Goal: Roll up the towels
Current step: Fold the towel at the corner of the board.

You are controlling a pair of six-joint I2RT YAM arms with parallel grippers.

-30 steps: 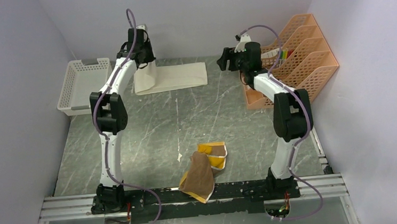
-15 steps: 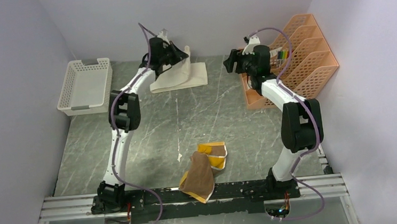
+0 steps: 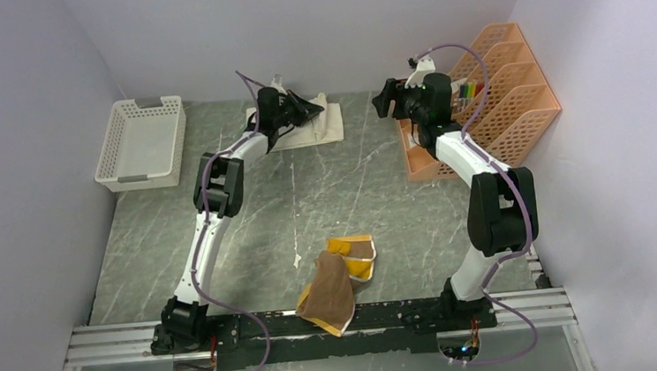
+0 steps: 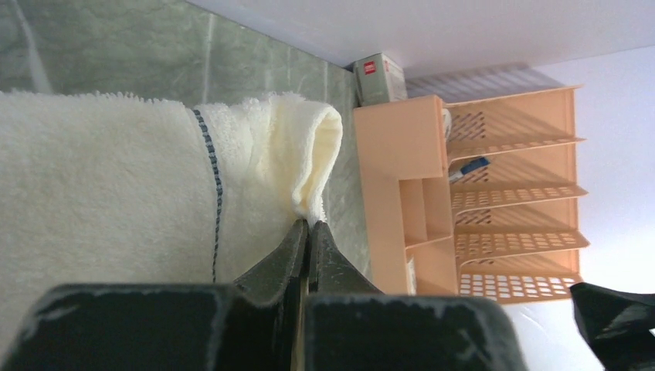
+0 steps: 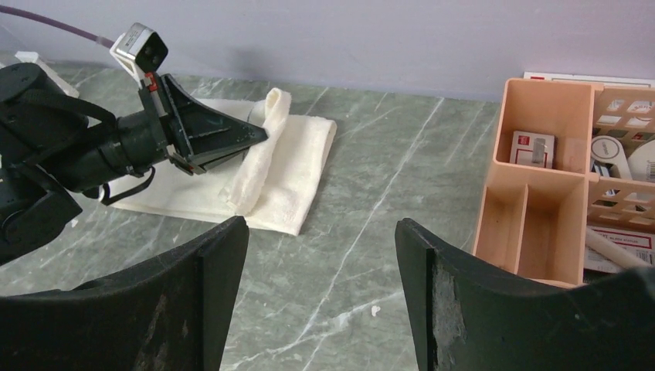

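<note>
1. Nearest me, the brown towel (image 3: pixel 326 294) lies crumpled at the middle of the near edge of the bench (image 3: pixel 247 210). Its mustard-yellow reverse is turned up on the far side, well apart from both my grippers.
2. My right gripper (image 3: pixel 382 101) hovers near the far right corner beside the orange organizer (image 3: pixel 500 105), fingers spread wide, holding nothing.
3. At the far edge, my left gripper (image 4: pixel 307 226) is pinched tight on a raised fold of the cream towel (image 5: pixel 297 166). The rest lies flat: fluffy terry with one thin dark stitched line.
</note>
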